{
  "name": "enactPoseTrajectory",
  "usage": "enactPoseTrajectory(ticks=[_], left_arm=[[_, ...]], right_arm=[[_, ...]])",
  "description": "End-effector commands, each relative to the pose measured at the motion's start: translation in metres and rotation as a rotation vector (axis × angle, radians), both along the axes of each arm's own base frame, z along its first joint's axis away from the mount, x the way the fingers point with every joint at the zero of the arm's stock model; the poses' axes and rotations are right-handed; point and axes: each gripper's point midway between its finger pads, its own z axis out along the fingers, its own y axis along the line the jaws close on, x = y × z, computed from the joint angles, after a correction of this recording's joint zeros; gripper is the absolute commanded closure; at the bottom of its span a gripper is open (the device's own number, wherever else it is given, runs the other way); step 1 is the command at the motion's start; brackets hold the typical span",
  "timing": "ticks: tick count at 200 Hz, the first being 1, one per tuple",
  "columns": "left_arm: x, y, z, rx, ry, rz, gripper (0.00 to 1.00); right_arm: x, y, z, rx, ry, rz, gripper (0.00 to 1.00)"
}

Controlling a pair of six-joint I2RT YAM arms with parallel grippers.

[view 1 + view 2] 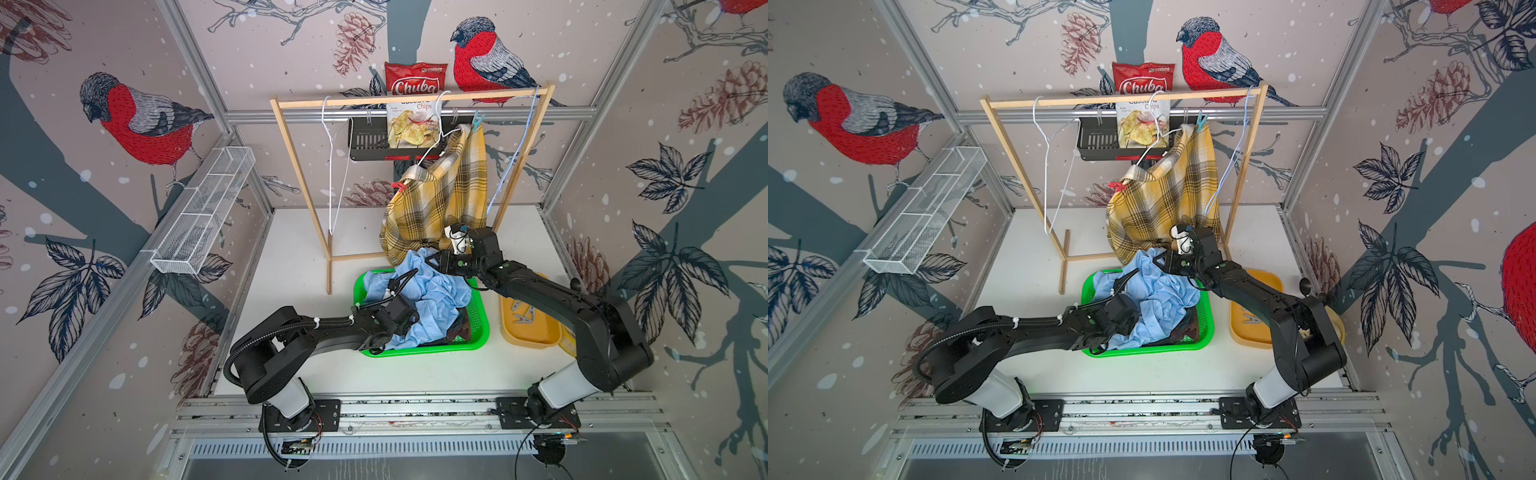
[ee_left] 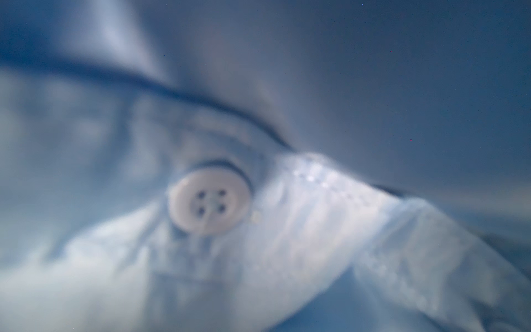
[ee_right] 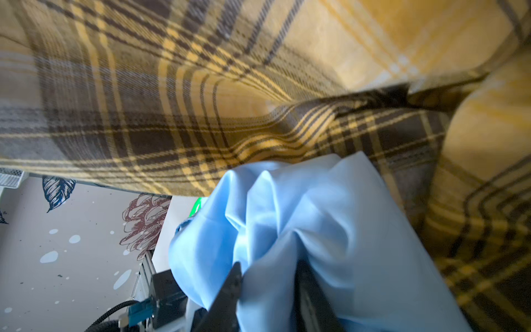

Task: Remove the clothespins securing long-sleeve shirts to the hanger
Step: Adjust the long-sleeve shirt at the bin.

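A mustard-yellow plaid shirt (image 1: 440, 195) hangs on a white hanger (image 1: 432, 145) on the wooden rack. A light blue clothespin (image 1: 478, 120) and a red clothespin (image 1: 400, 185) pin it there. The light blue shirt (image 1: 432, 299) lies heaped in the green basket (image 1: 419, 351) over a dark plaid shirt (image 1: 459, 330). My right gripper (image 3: 270, 290) is at the pile's far edge, under the plaid hem, closing on a fold of the light blue shirt (image 3: 316, 218). My left gripper (image 1: 390, 318) is buried in that shirt, its fingers hidden; its wrist view shows only blue cloth and a white button (image 2: 208, 201).
A yellow tray (image 1: 540, 338) right of the basket holds clear clothespins (image 1: 521, 313). An empty white hanger (image 1: 332, 166) and an empty light blue hanger (image 1: 515, 158) hang on the rack (image 1: 411, 99). Behind it is a black wall basket (image 1: 370, 145) with chip bags; a white mesh shelf (image 1: 203, 212) is on the left wall.
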Motion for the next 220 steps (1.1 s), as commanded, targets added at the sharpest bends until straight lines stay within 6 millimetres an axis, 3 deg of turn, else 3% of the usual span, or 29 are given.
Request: enactPoseTrajectory(ticks=[1, 52, 97, 145, 158, 188, 220], left_arm=[[-0.013, 0.01, -0.002, 0.062, 0.06, -0.023, 0.13], [-0.011, 0.015, 0.052, 0.066, -0.004, -0.052, 0.07], [-0.007, 0.014, 0.104, 0.015, -0.079, -0.059, 0.07], [0.039, -0.016, 0.172, -0.127, -0.237, -0.045, 0.05], [0.052, -0.029, 0.177, -0.172, -0.231, -0.061, 0.05], [0.078, -0.055, 0.166, -0.187, -0.197, -0.093, 0.06], [0.081, -0.071, 0.127, -0.164, -0.083, -0.12, 0.09]], right_arm=[[-0.022, 0.0, -0.018, -0.018, 0.07, 0.016, 0.83], [-0.057, -0.021, -0.078, -0.129, 0.177, -0.042, 0.87], [-0.061, -0.035, -0.13, -0.235, 0.234, -0.106, 0.91], [-0.063, -0.046, -0.153, -0.305, 0.242, -0.142, 0.92], [-0.065, -0.049, -0.154, -0.324, 0.232, -0.149, 0.91], [-0.071, -0.052, -0.149, -0.313, 0.207, -0.139, 0.89], [-0.073, -0.058, -0.142, -0.302, 0.181, -0.15, 0.88]])
